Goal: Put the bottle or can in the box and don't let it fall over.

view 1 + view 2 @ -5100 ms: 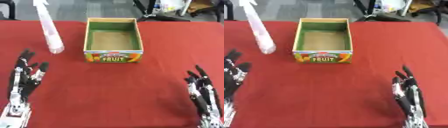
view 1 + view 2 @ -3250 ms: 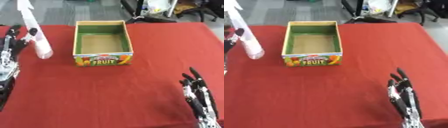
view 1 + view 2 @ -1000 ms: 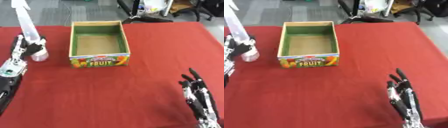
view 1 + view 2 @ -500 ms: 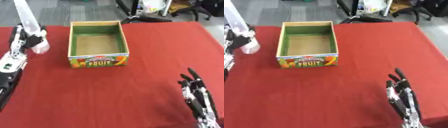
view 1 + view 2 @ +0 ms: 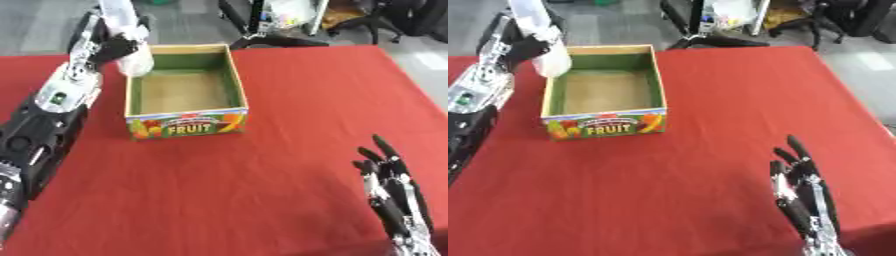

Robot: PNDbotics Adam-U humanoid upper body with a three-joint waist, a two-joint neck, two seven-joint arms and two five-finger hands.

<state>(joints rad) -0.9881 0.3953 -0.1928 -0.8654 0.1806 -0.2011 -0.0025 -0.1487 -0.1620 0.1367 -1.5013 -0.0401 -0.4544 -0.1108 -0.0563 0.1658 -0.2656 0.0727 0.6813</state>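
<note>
At the lower right of the frame the right hand (image 5: 392, 200) is held idle above the red table (image 5: 289, 100), fingers straight and apart; beyond it the fruit box (image 5: 184, 100) is standing open; at the upper left the left hand (image 5: 109, 47) is curling round the pale bottle (image 5: 127, 35), holding it upright just over the box's far-left rim, its long axis vertical.

The bottle (image 5: 125, 30) top is cut off by the upper edge.

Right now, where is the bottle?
The bottle is at the upper left of the left eye view, held in the left hand above the far left corner of the fruit box.
</note>
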